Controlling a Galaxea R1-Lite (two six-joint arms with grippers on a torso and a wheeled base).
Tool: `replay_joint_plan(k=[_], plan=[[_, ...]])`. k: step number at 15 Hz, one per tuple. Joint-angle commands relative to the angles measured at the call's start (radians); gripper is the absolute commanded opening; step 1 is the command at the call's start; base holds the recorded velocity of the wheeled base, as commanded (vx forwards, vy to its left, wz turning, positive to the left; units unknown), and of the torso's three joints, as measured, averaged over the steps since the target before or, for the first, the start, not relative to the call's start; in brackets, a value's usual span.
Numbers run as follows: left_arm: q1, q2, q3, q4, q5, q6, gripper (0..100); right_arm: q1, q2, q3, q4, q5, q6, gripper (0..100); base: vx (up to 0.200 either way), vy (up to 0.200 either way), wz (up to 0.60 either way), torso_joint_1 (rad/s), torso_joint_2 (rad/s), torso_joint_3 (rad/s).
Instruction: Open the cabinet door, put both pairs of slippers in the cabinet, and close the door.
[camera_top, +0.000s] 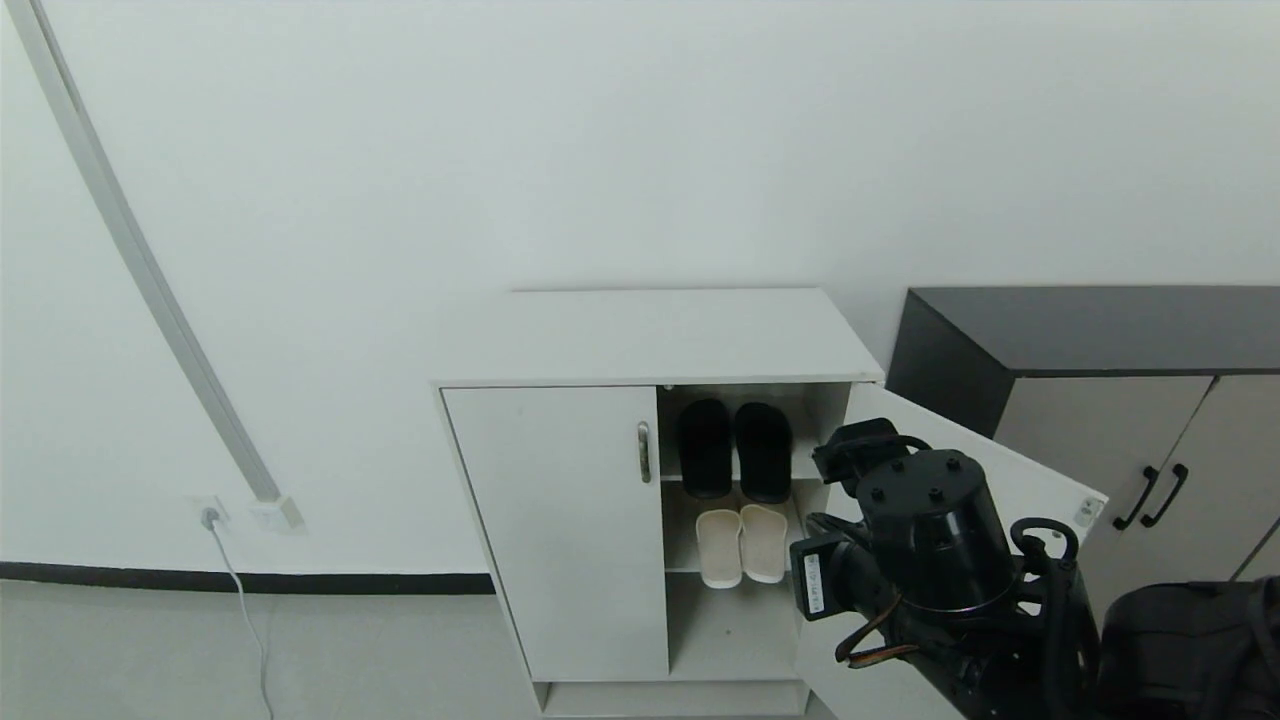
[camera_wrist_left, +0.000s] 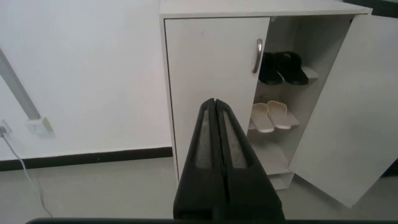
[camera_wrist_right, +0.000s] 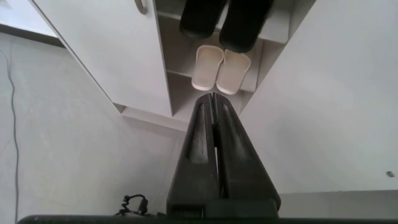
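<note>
The white cabinet (camera_top: 650, 335) stands against the wall, its left door (camera_top: 555, 520) closed and its right door (camera_top: 1045, 485) swung open. Black slippers (camera_top: 706, 448) lie on the upper shelf, cream slippers (camera_top: 719, 548) on the shelf below. My right arm (camera_top: 930, 540) hangs in front of the open door. My right gripper (camera_wrist_right: 212, 98) is shut and empty, pointing at the cream slippers (camera_wrist_right: 207, 67) and black slippers (camera_wrist_right: 245, 22). Farther back, my left gripper (camera_wrist_left: 214, 106) is shut and empty, facing the closed door (camera_wrist_left: 211, 62); both pairs (camera_wrist_left: 292, 67) (camera_wrist_left: 262, 118) sit inside.
A grey cabinet with a dark top (camera_top: 1100, 330) and black handles (camera_top: 1150, 497) stands close to the right of the open door. A wall socket with a cable (camera_top: 210, 517) and a cable duct (camera_top: 130, 250) are at the left. Bare floor lies before the cabinet.
</note>
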Motion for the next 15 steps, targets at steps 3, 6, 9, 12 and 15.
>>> replay_joint_plan(k=[3, 6, 9, 12, 15], plan=[[-0.002, 0.001, 0.000, 0.000, 0.000, 0.000, 0, 0.000, 0.000, 0.002, 0.000, 0.000, -0.001, 0, 0.000, 0.000, 0.00, 0.246, -0.57, -0.325], [0.000, 0.001, 0.000, 0.000, 0.000, 0.000, 0, 0.000, 0.000, 0.003, 0.000, 0.000, -0.001, 0, 0.000, 0.000, 0.00, 0.263, -0.60, -0.333], [0.000, 0.001, 0.000, 0.000, 0.000, 0.000, 0, 0.000, 0.000, 0.006, 0.000, 0.001, -0.001, 0, 0.000, 0.000, 0.00, 0.206, -0.45, -0.246], [-0.002, 0.001, 0.000, 0.000, 0.000, 0.000, 0, -0.003, 0.000, 0.006, -0.002, 0.001, -0.003, 0, 0.000, 0.000, 0.00, 0.173, -0.38, -0.207], [0.000, 0.001, 0.000, 0.000, -0.001, 0.003, 0, -0.012, -0.005, 0.006, -0.002, 0.001, -0.004, 0, 0.000, 0.000, 0.00, 0.085, -0.18, -0.093]])
